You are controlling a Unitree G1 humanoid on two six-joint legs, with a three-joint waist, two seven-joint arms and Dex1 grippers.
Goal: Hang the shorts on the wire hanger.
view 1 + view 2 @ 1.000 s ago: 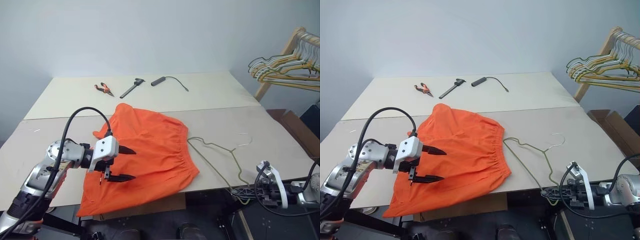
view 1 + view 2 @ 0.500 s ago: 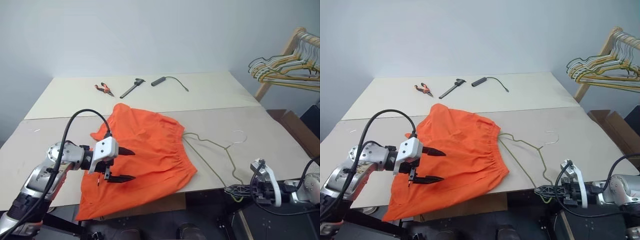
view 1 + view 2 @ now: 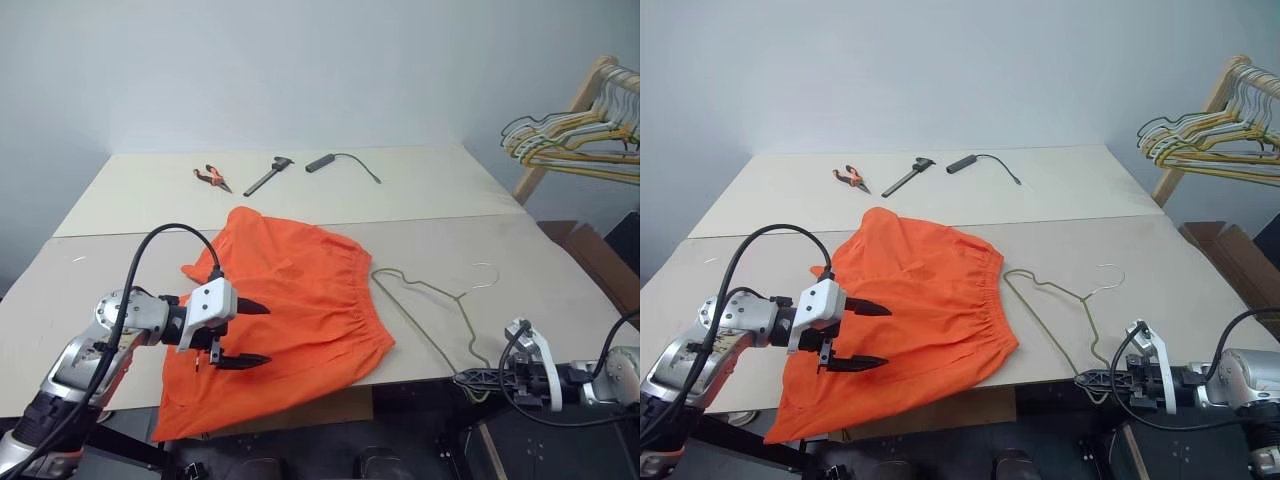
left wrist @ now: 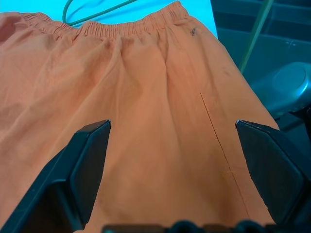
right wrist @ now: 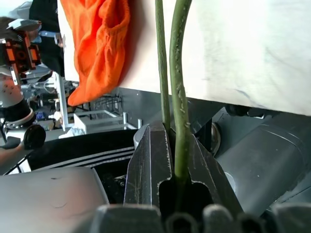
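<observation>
The bright orange shorts (image 3: 300,290) lie flat on the table, and their lower edge hangs over the front edge. My left gripper (image 3: 262,334) hovers open just above their left part, with cloth under its spread fingers (image 4: 90,160) and nothing between them. The wire hanger (image 3: 416,322) lies flat to the right of the elastic waistband, with its hook toward the far right. My right gripper (image 3: 470,378) is at the table's front edge, shut on the hanger's near corner, where two strands of the hanger wire (image 5: 179,97) run between the closed jaws.
Orange-handled pliers (image 3: 210,178), a black tool (image 3: 265,176) and a black corded piece (image 3: 340,160) lie on the far table. A wooden rack with a bunch of hangers (image 3: 575,135) stands at the right. A cardboard box (image 3: 590,250) sits below it.
The hanger's far end has swung slightly toward the shorts' waistband. Both grippers stay about where they were.
</observation>
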